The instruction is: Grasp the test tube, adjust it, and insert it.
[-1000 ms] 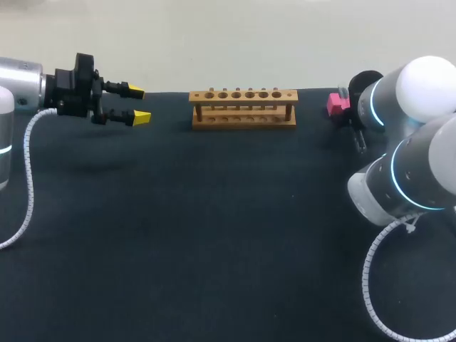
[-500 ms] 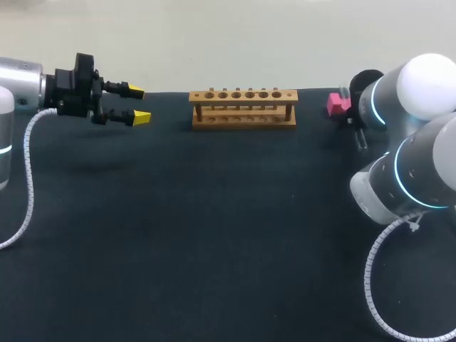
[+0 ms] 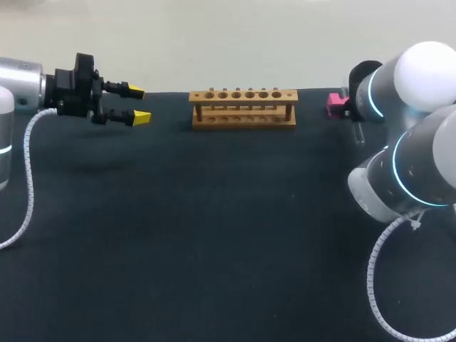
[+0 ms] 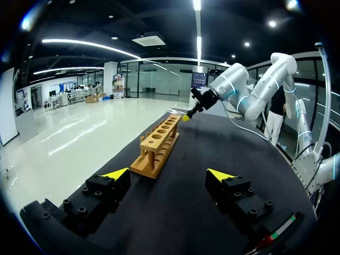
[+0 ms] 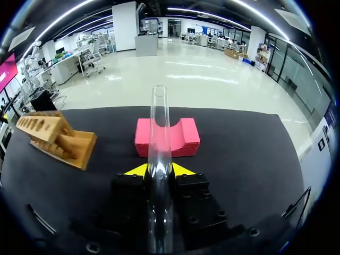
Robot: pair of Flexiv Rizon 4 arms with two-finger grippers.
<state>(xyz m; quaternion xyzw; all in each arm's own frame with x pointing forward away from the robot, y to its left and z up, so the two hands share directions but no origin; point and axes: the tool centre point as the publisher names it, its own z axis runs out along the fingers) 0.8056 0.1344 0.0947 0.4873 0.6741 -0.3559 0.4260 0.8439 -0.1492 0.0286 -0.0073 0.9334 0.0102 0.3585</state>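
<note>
The right gripper clamps a clear glass test tube between its yellow tips, with the pink foam cradle just ahead of it. In the head view the arm's own joints hide most of this grip. The left gripper hangs spread and empty, well apart from the wooden test tube rack.

Your left arm comes in level at the far left, with the left gripper pointing right, fingers spread wide. Your right arm folds at the far right, the right gripper clamped on the test tube.
</note>
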